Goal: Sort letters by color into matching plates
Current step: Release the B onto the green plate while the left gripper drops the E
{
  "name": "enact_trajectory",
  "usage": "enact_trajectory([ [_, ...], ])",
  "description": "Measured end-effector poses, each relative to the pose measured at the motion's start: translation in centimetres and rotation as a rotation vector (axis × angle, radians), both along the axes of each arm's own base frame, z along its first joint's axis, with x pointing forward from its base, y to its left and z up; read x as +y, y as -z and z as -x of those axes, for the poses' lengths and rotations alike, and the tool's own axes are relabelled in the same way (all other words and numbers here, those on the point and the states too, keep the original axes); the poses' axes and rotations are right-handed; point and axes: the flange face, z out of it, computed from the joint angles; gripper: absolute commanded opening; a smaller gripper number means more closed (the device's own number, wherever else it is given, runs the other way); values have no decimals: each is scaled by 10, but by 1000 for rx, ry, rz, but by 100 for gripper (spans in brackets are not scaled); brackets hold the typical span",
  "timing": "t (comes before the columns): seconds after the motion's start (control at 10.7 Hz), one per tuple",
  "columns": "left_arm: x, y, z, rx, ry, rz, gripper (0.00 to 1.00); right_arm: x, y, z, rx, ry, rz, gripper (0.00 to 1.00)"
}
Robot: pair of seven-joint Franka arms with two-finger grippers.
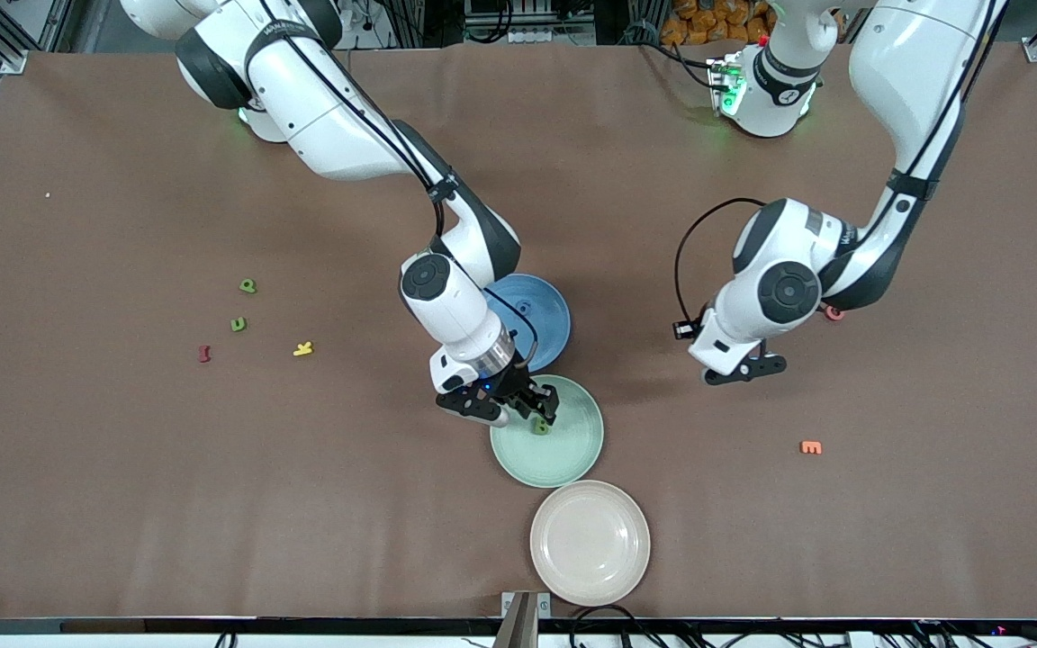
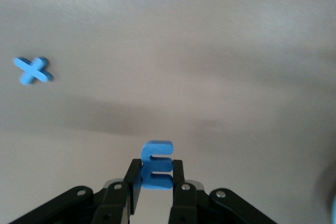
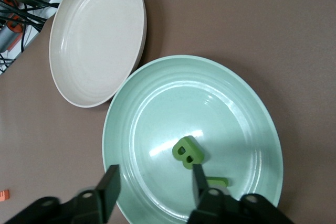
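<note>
My right gripper (image 1: 518,412) hangs open and empty low over the pale mint green plate (image 1: 563,454). In the right wrist view its fingers (image 3: 111,182) stand wide apart over that plate (image 3: 157,93), where a green letter B (image 3: 188,152) lies beside a second green letter (image 3: 218,182), partly hidden by one finger. My left gripper (image 1: 746,369) is over bare table toward the left arm's end. In the left wrist view the left gripper (image 2: 156,165) is shut on a blue letter E (image 2: 156,153). A blue letter X (image 2: 32,70) lies on the table.
The blue plate (image 1: 541,310) sits farther from the front camera than the green one, the beige plate (image 1: 590,543) nearer. Two green letters (image 1: 248,285) (image 1: 238,324), a red one (image 1: 204,353) and a yellow one (image 1: 302,348) lie toward the right arm's end. An orange letter (image 1: 811,447) lies toward the left arm's end.
</note>
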Motion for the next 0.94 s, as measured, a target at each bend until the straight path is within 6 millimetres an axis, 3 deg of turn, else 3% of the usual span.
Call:
enact_trajectory([
  [0.19, -26, -3, 11, -1, -11, 1, 0, -3, -3, -4, -1, 16, -8, 100],
  [0.38, -53, -7, 21, -18, -25, 4, 0, -9, -21, -14, -20, 33, -29, 100],
  [0.75, -133, -19, 41, -59, -76, 31, 0, -58, -109, -32, -4, 29, -48, 100],
  [0.94, -166, -13, 46, -53, -102, 46, 0, -84, -153, -30, 22, -11, -11, 100],
])
